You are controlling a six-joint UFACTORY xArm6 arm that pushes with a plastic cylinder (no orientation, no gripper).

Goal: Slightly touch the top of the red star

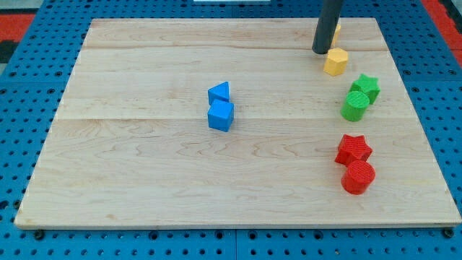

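Leftmost, mid-board, sit the blue blocks (pixel 221 107). Further right, my tip (pixel 320 51) rests near the top edge, just left of the yellow block (pixel 336 62); it is a bare rod, gripping nothing. The red star (pixel 353 149) lies toward the view's bottom, slightly right, past the green pair (pixel 359 97).

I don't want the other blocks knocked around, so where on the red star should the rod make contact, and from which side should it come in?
Touch the red star on its edge facing the view's top. My tip is already up there beside the yellow block, and the red cylinder sits against the star's bottom side. Probably swing slightly left of the green star and green cylinder.
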